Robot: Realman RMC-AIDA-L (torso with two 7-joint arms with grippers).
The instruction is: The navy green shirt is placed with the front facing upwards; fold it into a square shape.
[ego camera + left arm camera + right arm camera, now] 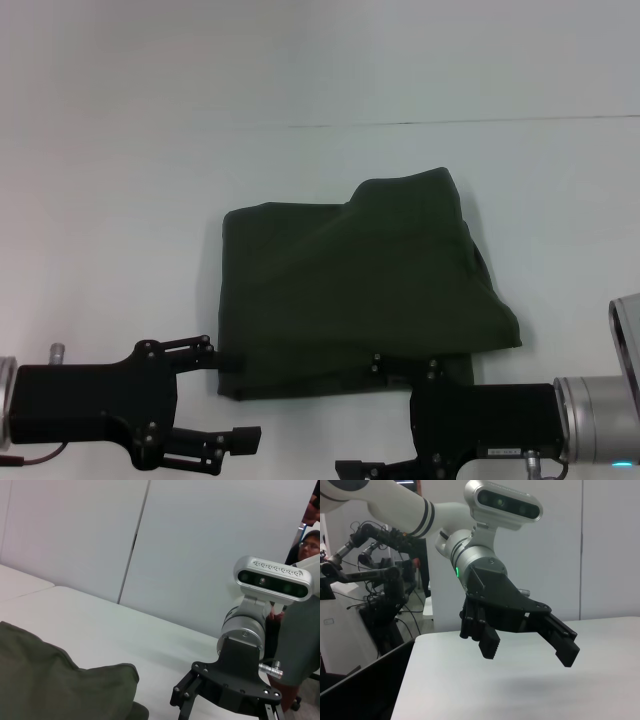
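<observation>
The navy green shirt (pixel 340 290) lies folded into a rough rectangle in the middle of the white table, with a raised hump at its far right corner; no print shows. It also appears as a dark green mound (pixel 45 680) in the left wrist view. My left gripper (pixel 232 398) is open at the shirt's near left corner, its upper finger right beside the cloth edge. The right wrist view shows the left gripper (pixel 530 650) hanging above the table with jaws apart and nothing in them. My right gripper (pixel 365 418) is open at the shirt's near edge, towards the right, and also shows in the left wrist view (pixel 200 690).
The white table (pixel 120 200) extends well beyond the shirt on all sides; a seam (pixel 450 122) runs across it far behind the shirt. A person (pixel 307 545) stands behind the right arm. Equipment and cables (pixel 375 570) stand off the table's left side.
</observation>
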